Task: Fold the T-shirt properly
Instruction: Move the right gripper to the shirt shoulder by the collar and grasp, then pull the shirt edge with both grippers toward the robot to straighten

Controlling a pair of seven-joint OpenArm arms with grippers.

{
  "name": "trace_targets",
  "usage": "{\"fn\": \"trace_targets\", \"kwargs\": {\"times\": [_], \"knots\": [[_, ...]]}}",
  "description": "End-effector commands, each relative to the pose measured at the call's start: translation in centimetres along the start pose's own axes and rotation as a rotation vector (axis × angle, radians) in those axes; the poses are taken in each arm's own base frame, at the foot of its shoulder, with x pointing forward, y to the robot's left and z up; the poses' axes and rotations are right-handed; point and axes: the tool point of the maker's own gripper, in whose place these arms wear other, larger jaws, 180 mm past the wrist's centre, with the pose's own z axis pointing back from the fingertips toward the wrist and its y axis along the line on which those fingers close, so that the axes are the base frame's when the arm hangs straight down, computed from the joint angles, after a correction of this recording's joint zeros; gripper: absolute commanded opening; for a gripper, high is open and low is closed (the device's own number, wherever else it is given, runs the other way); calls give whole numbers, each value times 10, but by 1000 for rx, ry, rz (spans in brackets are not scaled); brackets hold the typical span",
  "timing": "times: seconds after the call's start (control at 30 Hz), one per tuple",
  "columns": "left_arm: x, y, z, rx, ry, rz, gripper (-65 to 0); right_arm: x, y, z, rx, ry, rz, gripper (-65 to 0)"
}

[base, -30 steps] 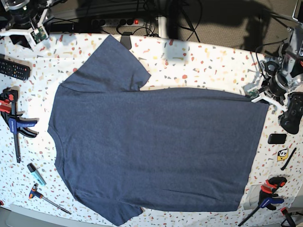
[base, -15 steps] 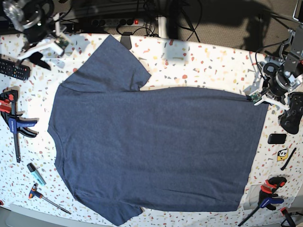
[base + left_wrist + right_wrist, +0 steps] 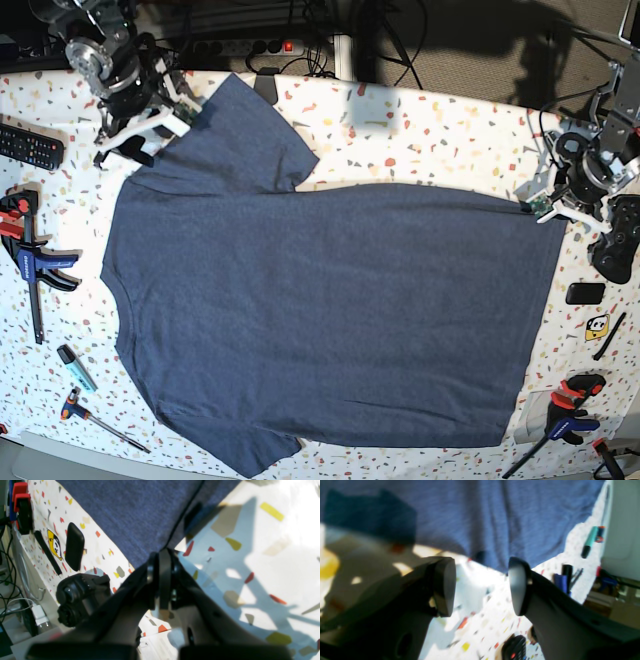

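Observation:
The dark navy T-shirt (image 3: 330, 310) lies flat on the speckled table (image 3: 430, 125), plain side up, with no letters showing. Its collar is at the left and its hem at the right. My left gripper (image 3: 545, 208) is at the hem's far right corner. In the left wrist view it (image 3: 161, 555) is shut, with the shirt's corner (image 3: 140, 517) running into its tips. My right gripper (image 3: 148, 130) is at the far sleeve's outer edge. In the right wrist view it (image 3: 481, 585) is open, still well above the table just off the sleeve's edge (image 3: 495, 530).
A remote (image 3: 30, 147), a blue clamp (image 3: 35, 265), a teal marker (image 3: 75, 367) and a screwdriver (image 3: 100, 420) lie along the left edge. A black game controller (image 3: 620, 235), a small black case (image 3: 585, 293), a sticker (image 3: 597, 326) and more clamps (image 3: 570, 410) lie at the right.
My right arm has swung from the table's far left corner down and right to the sleeve's edge. My left gripper has shifted only slightly at the hem corner.

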Motion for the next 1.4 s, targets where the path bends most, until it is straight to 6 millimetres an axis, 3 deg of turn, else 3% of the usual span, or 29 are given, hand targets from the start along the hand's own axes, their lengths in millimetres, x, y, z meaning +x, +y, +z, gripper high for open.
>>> {"fn": "trace_targets", "kwargs": {"times": [0.0, 0.3, 0.5, 0.6, 0.77, 0.9, 1.17, 1.37], "knots": [[0, -13, 0, -61, -5, -4, -650, -3, -3, -1, -6, 10, 17, -314], [0, -13, 0, -62, -6, -4, -650, 11, -7, -20, 18, -15, 52, -314], [0, -13, 0, -62, -5, -4, -650, 18, 9, -28, 129, -35, 11, -315], [0, -14, 0, -62, -5, -4, -650, 22, 7, -29, 130, -42, 10, -392], [1, -14, 0, -66, -15, 10, -650, 26, 8, -29, 150, -61, -50, -639], [13, -17, 1, -89, -79, 93, -650, 23, -8, -29, 72, -34, -146, -650], [24, -11, 16, -154, -164, 334, -650, 16, -44, 11, -4, -24, -101, -650], [22, -18, 31, -240, -188, 476, -650, -2, -45, 35, -6, 3, -164, -650]]}}
